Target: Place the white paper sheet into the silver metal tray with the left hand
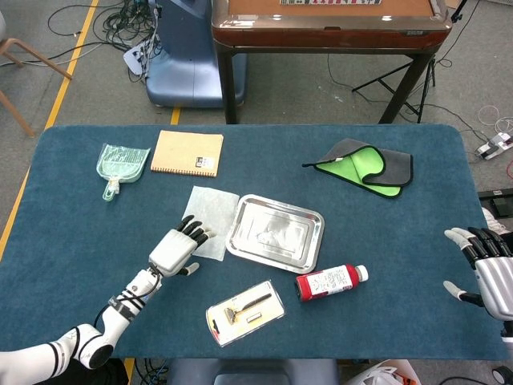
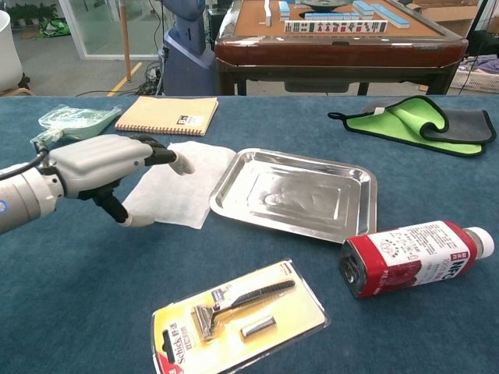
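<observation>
blue felt table (image 1: 72, 241) carried a white paper sheet (image 1: 212, 216) at nine o'clock of the silver metal tray (image 1: 275, 233). left hand (image 1: 178, 247) hovered over the sheet's near corner, fingers spread, holding nothing. right hand (image 1: 489, 269) lay spread wide at three o'clock.

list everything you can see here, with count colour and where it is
paper sheet: 1, white, table centre-left, beside the tray
tray: 1, silver, table centre
bottle: 1, red with white cap, lying in front of the tray
razor pack: 1, yellow card, front centre
notebook: 1, tan, back left
dustpan: 1, pale green, far back left
cloth: 1, grey and green, back right
table: 1, blue cover
left hand: 1, grey and black, over the sheet's near edge, holding nothing
right hand: 1, fingers apart, right table edge
</observation>
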Motion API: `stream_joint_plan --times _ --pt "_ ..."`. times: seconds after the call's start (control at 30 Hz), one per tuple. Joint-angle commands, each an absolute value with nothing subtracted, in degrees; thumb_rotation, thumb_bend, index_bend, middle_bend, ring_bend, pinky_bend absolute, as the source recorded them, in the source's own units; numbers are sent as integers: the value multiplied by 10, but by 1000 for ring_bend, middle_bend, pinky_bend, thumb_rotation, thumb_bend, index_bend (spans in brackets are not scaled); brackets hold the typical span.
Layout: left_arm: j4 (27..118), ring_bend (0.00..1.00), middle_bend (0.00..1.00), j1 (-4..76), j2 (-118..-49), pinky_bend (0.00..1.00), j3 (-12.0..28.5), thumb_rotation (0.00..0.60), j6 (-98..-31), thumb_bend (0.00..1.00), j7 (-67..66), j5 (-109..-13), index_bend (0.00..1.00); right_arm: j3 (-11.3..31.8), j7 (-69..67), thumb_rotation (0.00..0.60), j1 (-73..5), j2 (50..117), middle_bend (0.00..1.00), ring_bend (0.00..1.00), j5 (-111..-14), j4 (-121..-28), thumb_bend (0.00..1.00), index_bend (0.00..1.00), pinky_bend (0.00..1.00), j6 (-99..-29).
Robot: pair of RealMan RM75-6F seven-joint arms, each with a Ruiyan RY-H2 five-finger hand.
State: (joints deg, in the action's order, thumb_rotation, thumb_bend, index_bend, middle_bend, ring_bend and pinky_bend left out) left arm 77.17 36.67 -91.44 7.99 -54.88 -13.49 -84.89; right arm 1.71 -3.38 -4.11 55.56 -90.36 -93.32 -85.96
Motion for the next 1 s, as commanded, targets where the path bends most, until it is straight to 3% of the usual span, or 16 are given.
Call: stream_joint_plan --times 0.03,0.5,1.0 --pt "758 120 203 376 -930 39 79 600 -538 214 -148 -835 201 17 -35 600 -41 556 197 115 -903 -932 49 203 144 -858" --pt "679 125 203 392 -990 39 82 600 -541 214 -157 -799 223 16 -40 600 -34 553 197 116 -900 -929 49 203 145 -864" --pt "674 125 203 400 -983 39 76 600 -540 214 -177 -779 225 17 -44 600 -34 555 197 116 -900 -926 49 203 144 -863"
